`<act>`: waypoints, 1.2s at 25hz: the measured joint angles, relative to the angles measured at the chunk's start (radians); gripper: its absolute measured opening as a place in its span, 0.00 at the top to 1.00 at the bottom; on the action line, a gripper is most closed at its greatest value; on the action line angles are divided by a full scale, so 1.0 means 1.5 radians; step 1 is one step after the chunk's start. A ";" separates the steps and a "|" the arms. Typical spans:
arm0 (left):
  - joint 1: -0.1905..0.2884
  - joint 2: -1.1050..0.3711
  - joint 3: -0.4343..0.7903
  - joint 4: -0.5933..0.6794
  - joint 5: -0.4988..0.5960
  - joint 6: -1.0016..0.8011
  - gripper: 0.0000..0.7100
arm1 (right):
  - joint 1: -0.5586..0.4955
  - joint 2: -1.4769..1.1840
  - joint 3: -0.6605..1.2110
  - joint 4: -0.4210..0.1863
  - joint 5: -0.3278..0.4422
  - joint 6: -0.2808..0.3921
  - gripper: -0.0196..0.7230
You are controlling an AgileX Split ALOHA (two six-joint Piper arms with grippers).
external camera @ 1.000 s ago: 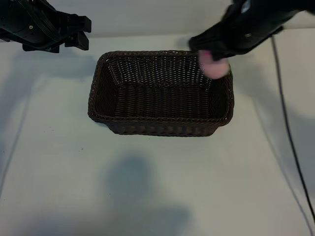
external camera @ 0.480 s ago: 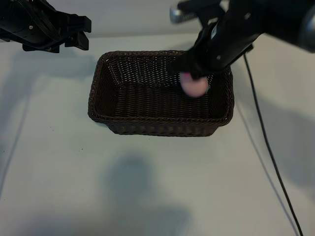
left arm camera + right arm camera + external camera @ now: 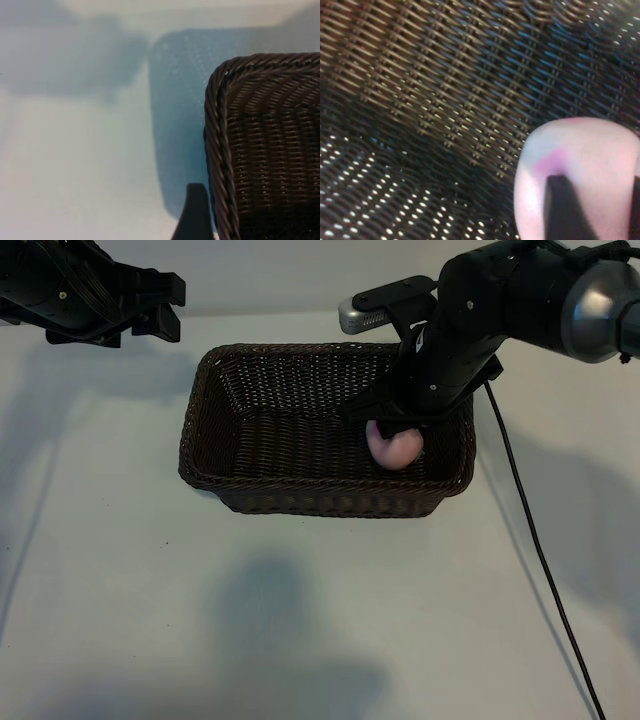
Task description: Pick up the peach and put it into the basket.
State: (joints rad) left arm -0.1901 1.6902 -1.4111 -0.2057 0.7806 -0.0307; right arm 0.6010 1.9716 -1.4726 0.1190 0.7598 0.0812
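Down from above the far right corner of the basket (image 3: 200, 465), my right gripper (image 3: 397, 435) has sunk inside the walls, carrying the peach (image 3: 393, 448) with it; a second ago the fruit hung at rim height, and now it sits low against the right-hand end of the woven interior. From outside, the peach shows pink just beneath my fingers, with the near wall in front of it and the right wall just beside it. Through my right wrist camera the peach (image 3: 577, 175) fills one corner of the view, one dark finger (image 3: 565, 210) lying across it, and the basket floor (image 3: 445, 100) looks very close behind. Whether my grip on the fruit has already let go I cannot tell: the finger is against it, but the pictures do not show if the jaws are clamped or slackening.

I judge the carry finished and the release the step in hand. What remains is to free the peach and lift clear without catching the braided rim.

My left gripper (image 3: 160, 308) hangs parked beyond the far left corner of the basket, jaws spread wide, holding nothing.
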 joint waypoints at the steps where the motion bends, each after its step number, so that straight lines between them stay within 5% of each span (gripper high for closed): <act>1: 0.000 0.000 0.000 0.000 0.000 0.000 0.19 | 0.000 -0.006 0.000 0.000 0.000 -0.002 0.40; 6: 0.000 0.000 0.000 0.000 0.000 -0.001 0.19 | -0.007 -0.033 -0.039 -0.016 0.059 -0.003 0.28; 17: 0.000 0.000 0.000 0.001 0.000 -0.001 0.19 | -0.164 -0.072 -0.110 -0.039 0.188 -0.007 0.31; 22: 0.000 0.000 0.000 0.001 0.000 -0.001 0.19 | -0.222 -0.072 -0.110 -0.046 0.215 -0.013 0.31; 30: 0.000 0.000 0.000 0.001 0.000 -0.001 0.19 | -0.223 -0.072 -0.110 -0.044 0.222 -0.023 0.31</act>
State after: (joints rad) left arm -0.1901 1.6902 -1.4111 -0.2048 0.7806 -0.0317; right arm 0.2661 1.8640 -1.6378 0.0533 1.0925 0.0468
